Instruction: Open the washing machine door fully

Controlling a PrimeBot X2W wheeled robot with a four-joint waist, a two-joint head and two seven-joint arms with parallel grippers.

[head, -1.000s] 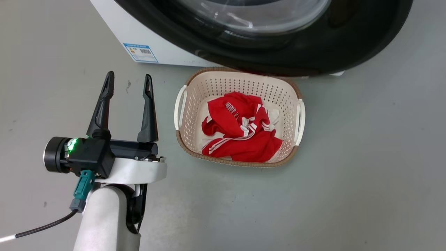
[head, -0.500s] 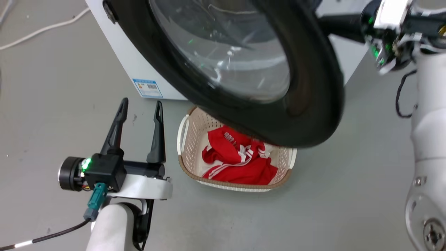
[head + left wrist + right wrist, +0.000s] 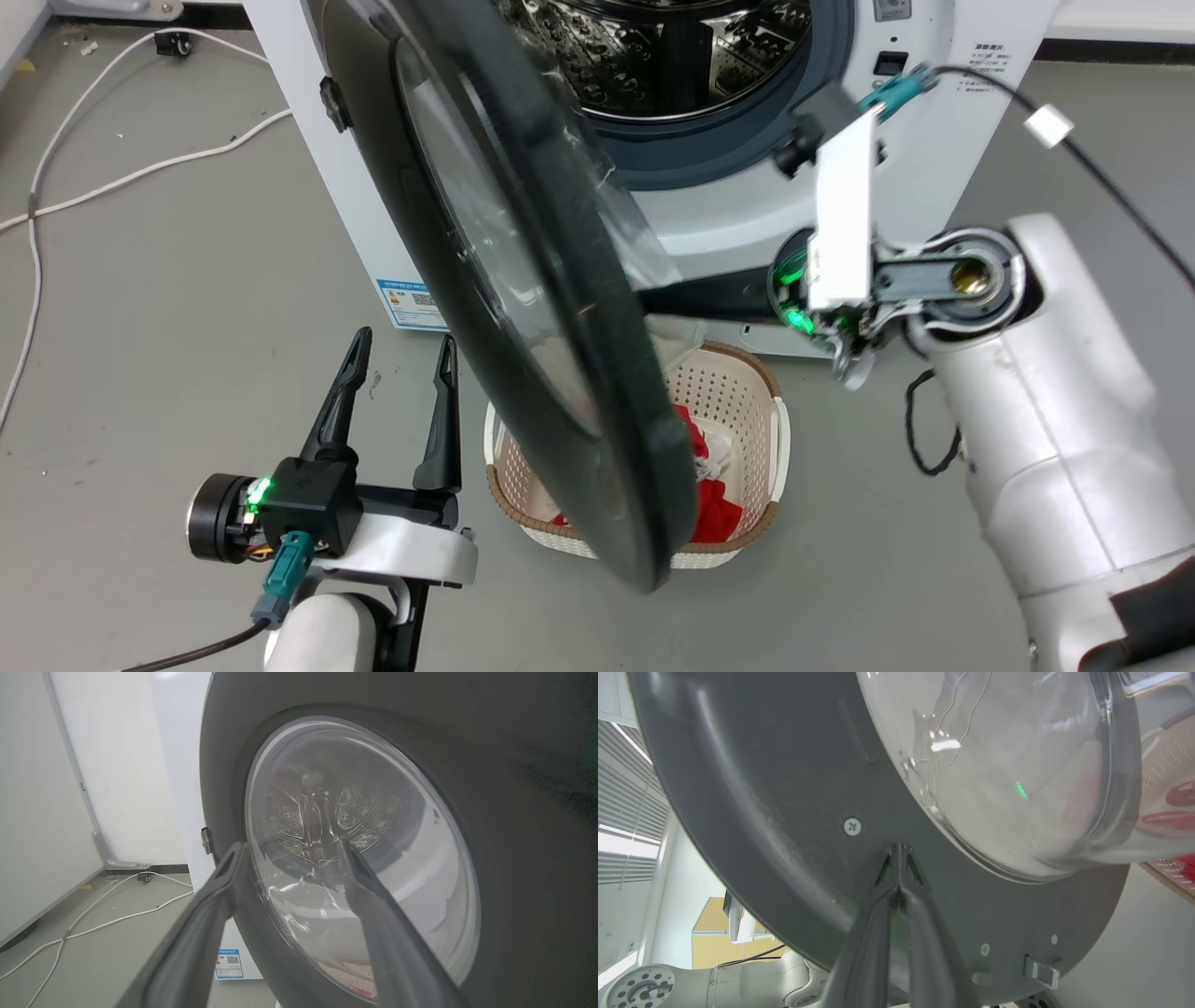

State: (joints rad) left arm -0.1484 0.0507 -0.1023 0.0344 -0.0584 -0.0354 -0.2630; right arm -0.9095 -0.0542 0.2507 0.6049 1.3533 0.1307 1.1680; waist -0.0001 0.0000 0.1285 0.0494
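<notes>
At 12 o'clock of the head view the washing machine (image 3: 709, 224) stands w/ its steel drum (image 3: 653, 47) exposed inside the grey gasket (image 3: 719, 154). The washing machine door (image 3: 523, 308) is swung out from the machine's left side and shows nearly edge-on, a black disc running from 11 o'clock down to 6 o'clock, w/ its glass bowl bulging toward 3 o'clock; its lower rim hangs in front of the laundry basket (image 3: 747, 397), which sits on the floor at 6 o'clock w/ a red garment (image 3: 714, 509) inside. A blue label (image 3: 411, 303) is low on the machine's white panel, at 9 o'clock of the door; white cables (image 3: 140, 168) lie on the floor at 10 o'clock.

The left gripper (image 3: 403, 339) is at 7 o'clock, near the door's outer face but apart from it; its 2 fingers are spread wide w/ nothing between them; in the left wrist view they frame the glass, w/ the drum visible through it.

The right arm enters from 4 o'clock w/ its wrist at 3 o'clock, fingers reaching toward 9 o'clock behind the door. In the right wrist view the right gripper (image 3: 899, 851) has its 2 fingers pressed together, tips at the door's black inner face just under the glass bowl and apparently touching it; 1 screw (image 3: 852, 827) sits at 10 o'clock of the tips, and a metal latch hook (image 3: 1041, 970) is at 4 o'clock near the door's rim.
</notes>
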